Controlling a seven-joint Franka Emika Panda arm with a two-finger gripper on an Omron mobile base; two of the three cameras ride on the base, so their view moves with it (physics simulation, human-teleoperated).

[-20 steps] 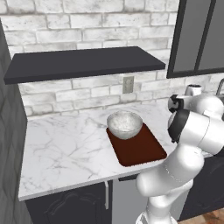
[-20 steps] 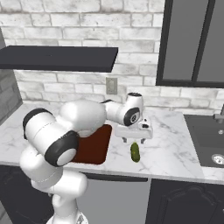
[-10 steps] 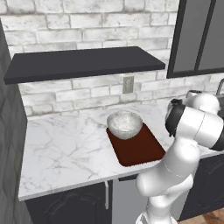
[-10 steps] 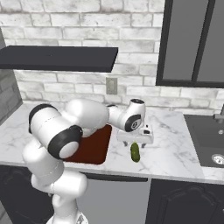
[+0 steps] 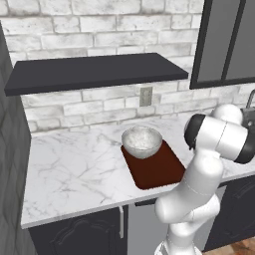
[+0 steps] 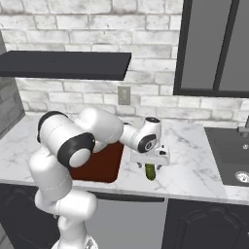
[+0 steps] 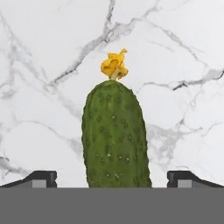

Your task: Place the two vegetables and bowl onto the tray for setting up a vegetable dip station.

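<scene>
The gripper (image 6: 151, 164) hangs wide open and empty over the cucumber (image 7: 115, 136) — which lies near the counter's (image 6: 194, 165) front edge, just right of the tray (image 6: 99, 165). Closing off-centre could roll it sideways along the counter.

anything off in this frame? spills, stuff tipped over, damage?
Nothing stands out. The bowl sits upright at the back end of the tray, which lies flat on the counter. The cucumber lies whole on the marble beside the tray, between the fingers of the open pincer. No spill or damage shows.
</scene>
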